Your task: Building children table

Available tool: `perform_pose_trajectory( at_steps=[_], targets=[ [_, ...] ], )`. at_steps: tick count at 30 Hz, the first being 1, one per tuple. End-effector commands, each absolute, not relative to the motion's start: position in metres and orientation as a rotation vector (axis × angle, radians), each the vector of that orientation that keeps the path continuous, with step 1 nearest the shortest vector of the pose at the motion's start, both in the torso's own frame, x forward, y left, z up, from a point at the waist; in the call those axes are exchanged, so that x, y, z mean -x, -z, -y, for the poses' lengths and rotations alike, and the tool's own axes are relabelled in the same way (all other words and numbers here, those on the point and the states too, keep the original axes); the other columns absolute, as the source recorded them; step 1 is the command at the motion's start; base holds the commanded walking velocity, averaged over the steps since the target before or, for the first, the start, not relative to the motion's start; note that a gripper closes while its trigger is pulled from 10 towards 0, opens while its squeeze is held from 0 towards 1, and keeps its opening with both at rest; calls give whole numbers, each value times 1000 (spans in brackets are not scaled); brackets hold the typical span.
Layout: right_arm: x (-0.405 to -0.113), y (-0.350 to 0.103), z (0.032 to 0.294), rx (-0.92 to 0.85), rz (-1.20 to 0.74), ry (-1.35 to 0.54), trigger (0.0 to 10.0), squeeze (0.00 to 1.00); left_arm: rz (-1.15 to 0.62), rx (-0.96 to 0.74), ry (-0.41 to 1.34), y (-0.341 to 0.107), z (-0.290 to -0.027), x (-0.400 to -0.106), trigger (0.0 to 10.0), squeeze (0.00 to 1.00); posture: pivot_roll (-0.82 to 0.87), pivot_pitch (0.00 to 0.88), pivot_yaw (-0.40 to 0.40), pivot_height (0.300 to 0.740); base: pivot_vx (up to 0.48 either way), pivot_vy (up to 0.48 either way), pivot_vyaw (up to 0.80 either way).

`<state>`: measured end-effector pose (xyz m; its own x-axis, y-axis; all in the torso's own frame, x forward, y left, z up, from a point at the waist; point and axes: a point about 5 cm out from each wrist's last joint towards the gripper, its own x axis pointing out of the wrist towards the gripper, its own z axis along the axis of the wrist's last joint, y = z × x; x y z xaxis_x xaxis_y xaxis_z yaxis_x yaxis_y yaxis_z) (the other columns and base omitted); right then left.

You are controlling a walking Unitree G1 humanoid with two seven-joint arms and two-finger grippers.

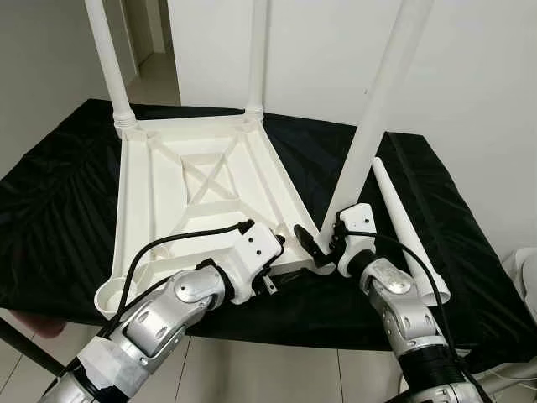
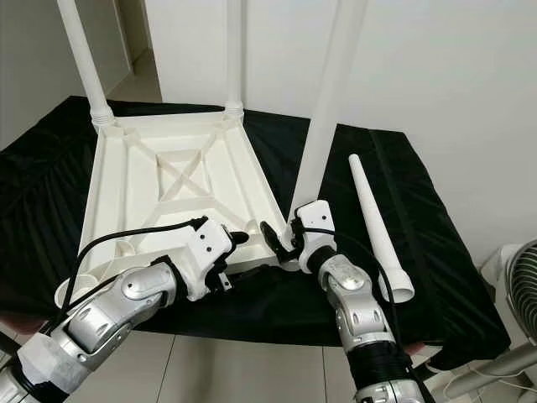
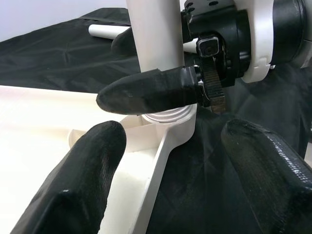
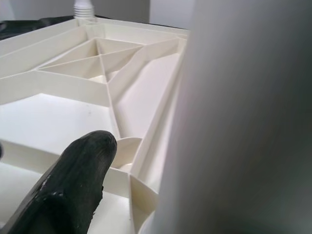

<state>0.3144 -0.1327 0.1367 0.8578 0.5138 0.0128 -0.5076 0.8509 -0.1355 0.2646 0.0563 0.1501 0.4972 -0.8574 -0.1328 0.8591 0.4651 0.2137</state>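
Left eye view. White plastic children's tabletop (image 1: 201, 180), upside down on a black cloth (image 1: 59, 193), ribbed underside up, long axis running away from the robot. Two table legs (image 1: 107, 59) stand upright in the far corner sockets, pointing straight up. A third leg (image 1: 382, 105) stands in the near right corner socket, tilted, its top leaning to the robot's right. Right gripper (image 1: 323, 248) stands open around the base of this leg just above the socket, one black finger on the side towards the tabletop. Left gripper (image 1: 273, 256) sits just to the left of the right one, at the tabletop's near edge, holding nothing. A fourth, loose leg (image 1: 407, 231) lies flat on the cloth just beyond the right gripper's outer side, long axis running away from the robot, wide end nearest.

Right eye view. Same layout; tiled floor (image 2: 252, 369) below the near cloth edge; a fan (image 2: 516, 294) at the robot's far right.

Left wrist view. Left fingers (image 3: 73, 180) spread wide, empty, straddling the socket corner. Ahead, a right finger (image 3: 146, 90) reaching across in front of the leg's base.

Right wrist view. One right finger (image 4: 73, 185) beside the leg (image 4: 243, 122), tabletop ribs beyond.
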Motion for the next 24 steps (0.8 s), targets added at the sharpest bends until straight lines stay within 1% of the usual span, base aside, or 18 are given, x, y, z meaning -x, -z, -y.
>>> perform_pose_trajectory(
  at_steps=[1,2,7,18,19,20,24],
  targets=[
    [-316,-134,132,127,31,-561,7765,0,-21,-277,1243,-151,-51,-256,10000,0,-39,0,-47,740,0,0,0],
    [-315,-131,134,120,18,-577,0,0,-22,-276,1243,-150,-51,-255,10000,0,-37,0,-47,740,0,0,0],
    [-312,-126,136,114,0,-602,0,0,-26,-271,1241,-150,-52,-254,10000,0,-39,0,-47,740,0,0,0],
    [-303,-122,134,40,11,-577,0,0,-24,-264,1250,-150,-49,-254,10000,0,-58,0,-45,740,0,0,0],
    [-302,-123,133,29,15,-539,8314,0,-23,-264,1253,-151,-49,-254,10000,0,-58,0,-45,740,0,0,0],
    [-302,-125,131,24,16,-509,10000,0,-22,-265,1253,-151,-49,-254,10000,0,-59,0,-48,740,0,0,0],
    [-303,-125,129,33,0,-450,10000,0,-22,-266,1252,-151,-49,-255,10000,0,-63,0,-49,740,0,0,0]
  ],
)
